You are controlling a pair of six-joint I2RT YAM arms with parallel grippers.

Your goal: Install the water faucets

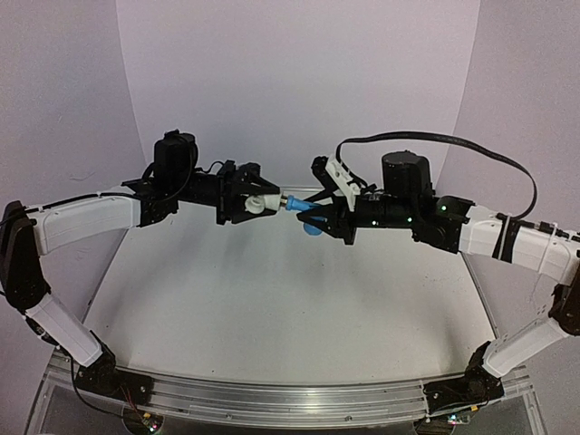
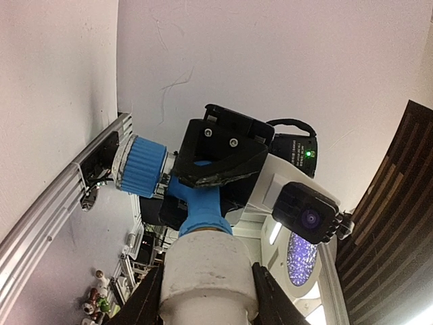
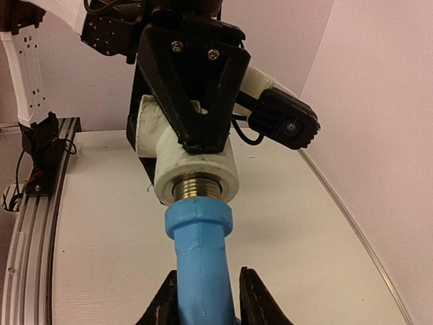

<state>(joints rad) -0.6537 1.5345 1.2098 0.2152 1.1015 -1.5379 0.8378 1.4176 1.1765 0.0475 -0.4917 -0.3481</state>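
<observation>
Held level in mid-air, the white fitting (image 1: 262,206) and blue tap (image 1: 301,207) bridge the gap between left pincer (image 1: 254,203) and right pincer (image 1: 314,217). Open room lies beneath, above the surface (image 1: 272,317). Walls (image 1: 299,82) close in behind, and a black cable (image 1: 435,138) arches overhead.

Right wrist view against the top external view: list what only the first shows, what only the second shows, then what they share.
Only the right wrist view: the ridged brass collar seated in the mouth of the white fitting, directly above the end of the blue tap.
Only the top external view: both arms whole from base to wrist, and the black cable looping over the right arm.
Both: the left gripper shut on the white fitting and the right gripper shut on the blue tap. The two parts meet end to end above the table.
</observation>
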